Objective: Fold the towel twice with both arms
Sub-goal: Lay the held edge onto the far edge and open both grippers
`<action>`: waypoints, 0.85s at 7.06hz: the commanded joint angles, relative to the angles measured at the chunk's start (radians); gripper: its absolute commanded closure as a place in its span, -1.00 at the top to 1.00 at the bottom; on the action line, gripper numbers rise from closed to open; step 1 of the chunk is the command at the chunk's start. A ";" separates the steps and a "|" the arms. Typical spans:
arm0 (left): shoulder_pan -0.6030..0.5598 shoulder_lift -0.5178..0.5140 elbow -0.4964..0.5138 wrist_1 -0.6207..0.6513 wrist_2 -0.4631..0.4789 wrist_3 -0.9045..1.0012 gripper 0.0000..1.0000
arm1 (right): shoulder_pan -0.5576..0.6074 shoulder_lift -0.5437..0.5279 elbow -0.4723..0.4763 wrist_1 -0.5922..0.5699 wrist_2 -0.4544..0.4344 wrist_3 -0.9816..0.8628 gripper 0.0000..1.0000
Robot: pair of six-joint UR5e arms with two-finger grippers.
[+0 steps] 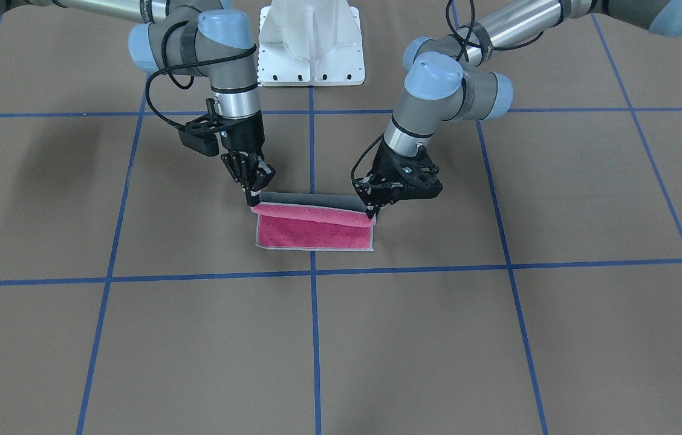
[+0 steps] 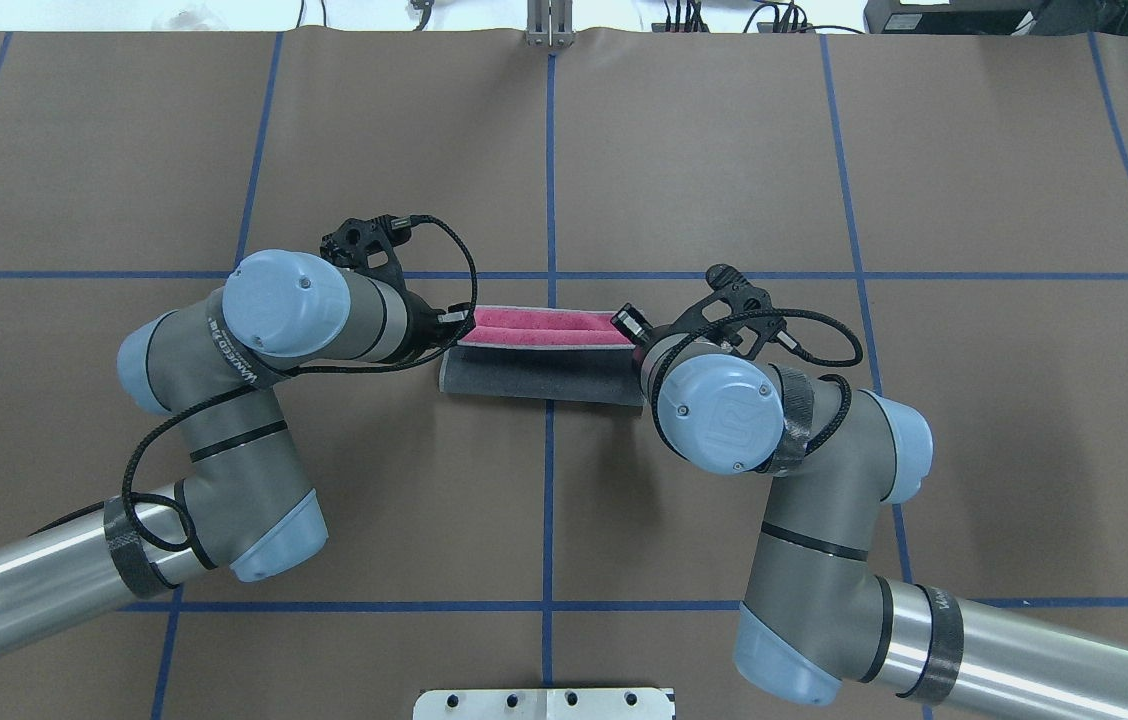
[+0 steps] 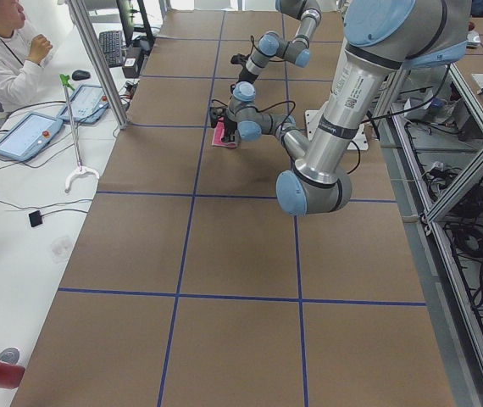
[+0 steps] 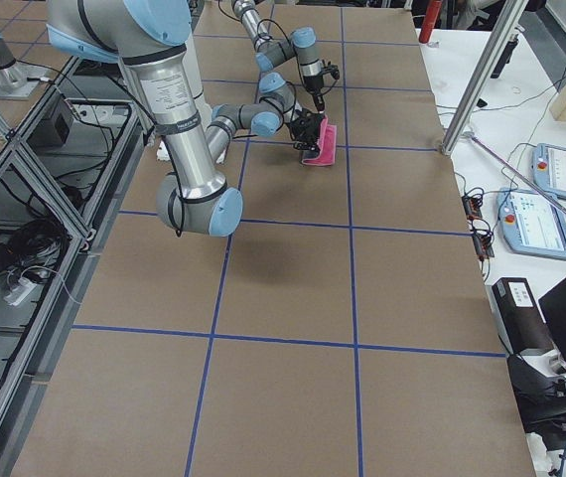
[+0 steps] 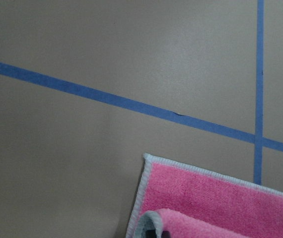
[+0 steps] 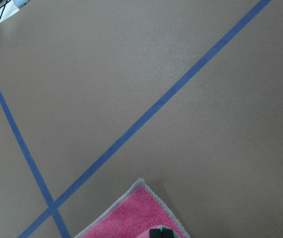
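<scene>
The towel (image 1: 314,235) lies at the table's middle, pink face up, with its robot-side edge lifted and curled over so the grey face (image 2: 539,373) shows. My left gripper (image 1: 370,212) is shut on one lifted corner. My right gripper (image 1: 253,204) is shut on the other lifted corner. In the overhead view the left gripper (image 2: 452,323) and right gripper (image 2: 636,338) sit at the towel's two ends, mostly hidden under their wrists. The left wrist view shows a pink corner (image 5: 206,201) with the curled edge; the right wrist view shows another corner (image 6: 126,215).
Blue tape lines (image 1: 312,272) mark a grid on the brown table. The white pedestal (image 1: 311,45) stands behind the towel at the robot's base. An operator (image 3: 4,51) sits at a side desk with tablets (image 3: 25,136). A pendant (image 4: 536,224) lies beside the table.
</scene>
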 commanded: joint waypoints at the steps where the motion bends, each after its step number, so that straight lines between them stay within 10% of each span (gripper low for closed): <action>1: 0.002 -0.006 0.014 -0.004 0.000 0.000 -1.00 | 0.000 0.004 -0.010 0.009 0.001 0.000 -1.00; 6: -0.002 -0.043 0.058 -0.005 0.000 0.000 -1.00 | 0.000 0.004 -0.059 0.079 0.000 -0.008 -1.00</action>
